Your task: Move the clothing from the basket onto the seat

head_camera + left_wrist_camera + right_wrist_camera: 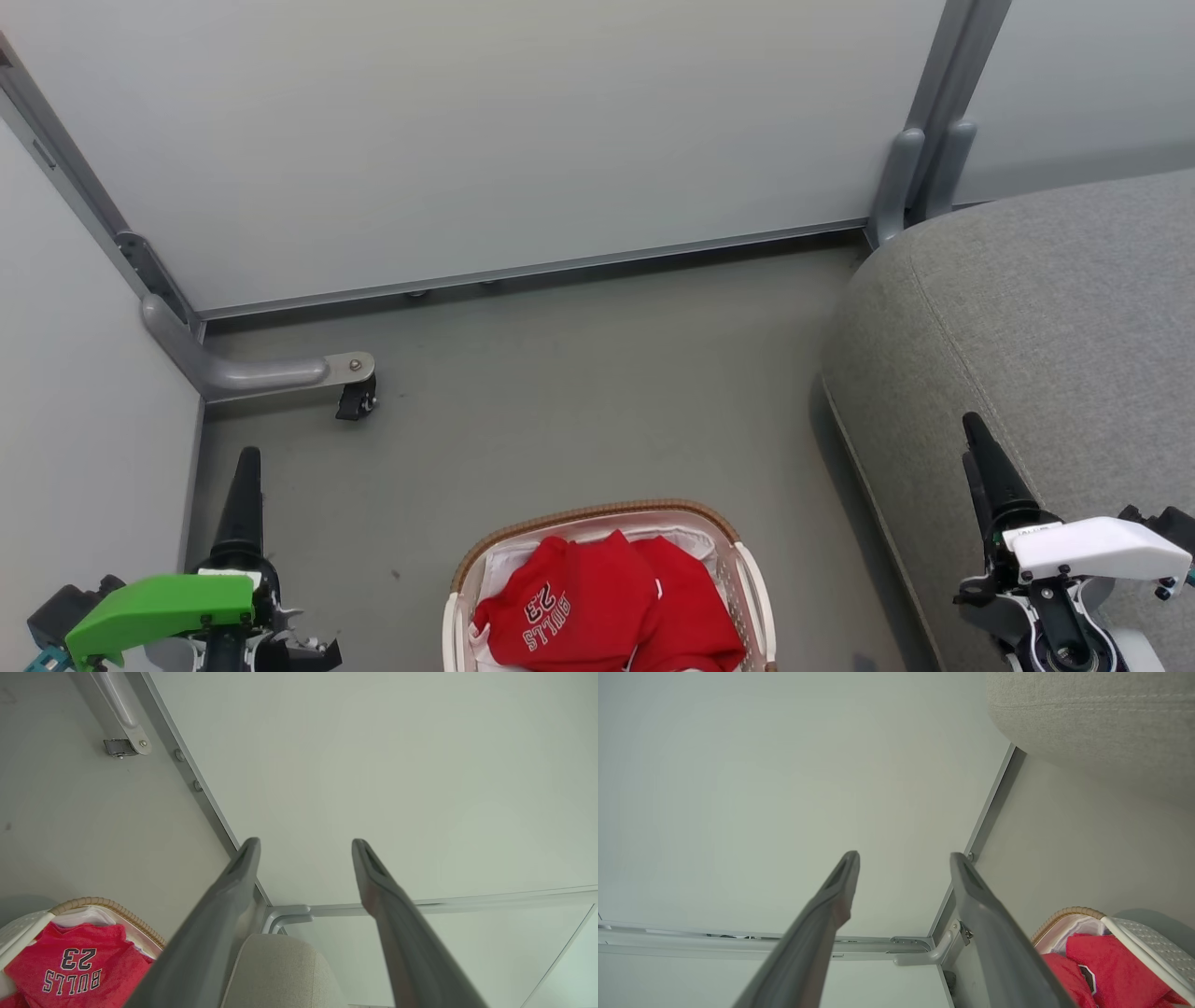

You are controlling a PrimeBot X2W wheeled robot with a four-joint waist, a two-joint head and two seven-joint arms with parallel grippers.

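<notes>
The basket (597, 512) stands on the floor at the bottom middle of the head view, white-slatted with a brown woven rim. Two red garments lie in it: one lettered "BULLS 23" (568, 607) on the left, a second (688, 607) beside it on the right. The big grey seat (1046, 317) fills the right side. My left gripper (247, 459) hovers left of the basket, and my right gripper (974, 427) is over the seat's front edge. In the wrist views the left gripper (306, 842) and right gripper (904, 855) are both open, holding nothing, and apart from the clothing.
Pale partition panels close off the back and left. A grey metal foot with a black caster (355, 399) juts onto the floor at the left, and a grey post (920, 159) stands behind the seat. Bare grey floor (579, 392) lies between basket and wall.
</notes>
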